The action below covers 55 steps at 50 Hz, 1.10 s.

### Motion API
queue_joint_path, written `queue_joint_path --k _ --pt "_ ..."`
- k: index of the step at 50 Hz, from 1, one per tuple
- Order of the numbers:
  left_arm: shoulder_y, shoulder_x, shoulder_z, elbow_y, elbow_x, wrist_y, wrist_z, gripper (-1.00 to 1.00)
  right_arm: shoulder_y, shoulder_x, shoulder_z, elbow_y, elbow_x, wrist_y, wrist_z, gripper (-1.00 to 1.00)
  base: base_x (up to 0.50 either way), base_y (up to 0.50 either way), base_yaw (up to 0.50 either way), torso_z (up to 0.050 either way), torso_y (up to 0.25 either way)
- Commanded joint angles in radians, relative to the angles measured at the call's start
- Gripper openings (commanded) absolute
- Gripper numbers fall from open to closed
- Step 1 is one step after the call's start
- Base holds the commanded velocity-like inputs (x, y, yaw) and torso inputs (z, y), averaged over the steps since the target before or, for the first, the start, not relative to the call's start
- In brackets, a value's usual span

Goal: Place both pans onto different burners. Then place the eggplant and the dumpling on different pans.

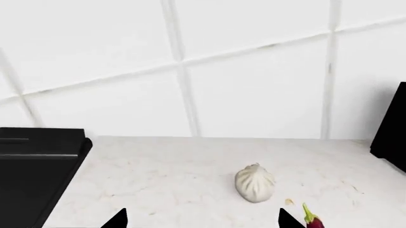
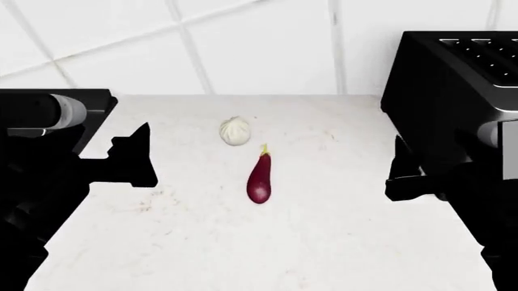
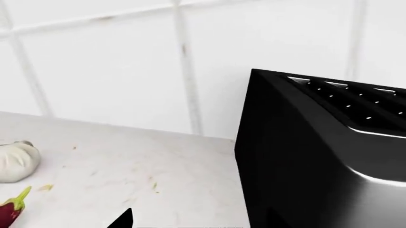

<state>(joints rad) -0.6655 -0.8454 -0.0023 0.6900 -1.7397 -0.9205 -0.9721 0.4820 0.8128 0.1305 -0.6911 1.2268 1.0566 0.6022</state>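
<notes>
One dumpling [image 2: 235, 130] and one eggplant [image 2: 259, 177] lie close together on the counter [image 2: 324, 230]; both grippers' fingers spread, empty.

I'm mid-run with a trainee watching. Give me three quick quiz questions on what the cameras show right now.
1. True or false: the dumpling touches the eggplant.
2. Which end of the eggplant points toward the tiled wall: a) the stem, b) the rounded end?
3. Fill in: neither pincer holds anything; the left pincer and right pincer hang above the ____.

Key: 1 false, a small gap shows between them. 2 a. 3 counter.
</notes>
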Motion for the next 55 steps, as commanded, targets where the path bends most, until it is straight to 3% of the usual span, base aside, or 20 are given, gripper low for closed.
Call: queue_joint_path --k 1,13,25,37,48,55 --pt "0.019 -0.002 -0.012 -0.003 0.012 0.01 0.015 1.0 0.047 -0.003 -0.045 -0.005 0.049 0.046 0.033 1.0 0.0 0.0 0.0 0.0 0.0" --pt "0.044 0.012 -0.011 -0.032 0.056 0.016 0.064 1.0 0.228 -0.051 -0.171 0.059 0.106 0.136 0.062 1.0 0.0 0.0 0.0 0.0 0.0" --pt "0.005 0.013 0.003 -0.069 0.054 0.009 0.12 1.0 0.56 -0.148 -0.307 0.219 0.145 0.251 0.079 1.0 0.0 0.0 0.0 0.0 0.0" --pt "-0.082 0.04 0.055 -0.164 0.063 -0.012 0.172 1.0 0.816 -0.274 -0.526 0.479 -0.068 0.215 -0.127 1.0 0.0 0.0 0.0 0.0 0.0" --pt "-0.099 0.032 0.048 -0.18 0.053 -0.007 0.18 1.0 0.918 -0.359 -0.641 0.628 -0.162 0.168 -0.243 1.0 0.0 0.0 0.0 0.0 0.0" --pt "-0.108 0.041 0.058 -0.194 0.072 -0.005 0.2 1.0 0.886 -0.388 -0.616 0.68 -0.103 0.227 -0.193 1.0 0.0 0.0 0.0 0.0 0.0"
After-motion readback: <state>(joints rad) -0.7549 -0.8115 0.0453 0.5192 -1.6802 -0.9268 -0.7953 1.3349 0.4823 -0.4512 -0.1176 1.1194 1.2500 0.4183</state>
